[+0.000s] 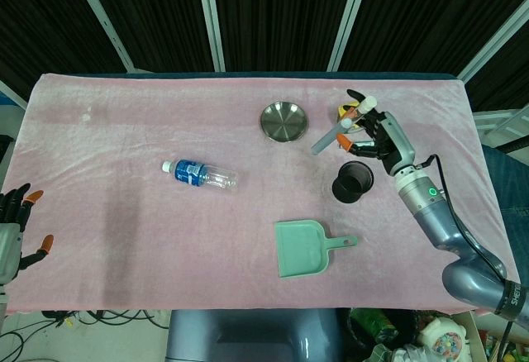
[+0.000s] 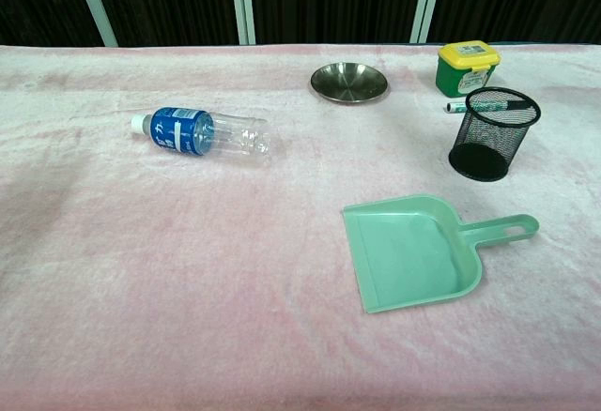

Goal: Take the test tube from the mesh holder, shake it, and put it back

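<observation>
Test tube (image 1: 341, 127) slants, pinched in right hand (image 1: 376, 133).

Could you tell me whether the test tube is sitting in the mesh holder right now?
No, the right hand holds the test tube tilted in the air above the table, clear of the mesh holder.

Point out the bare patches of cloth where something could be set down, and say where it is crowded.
Widest free patch: the near left of the pink cloth, in front of the water bottle and left of the dustpan. The far left strip behind the bottle is bare too. Crowded: far right, where steel dish, yellow-lidded box, marker and mesh holder cluster.
</observation>
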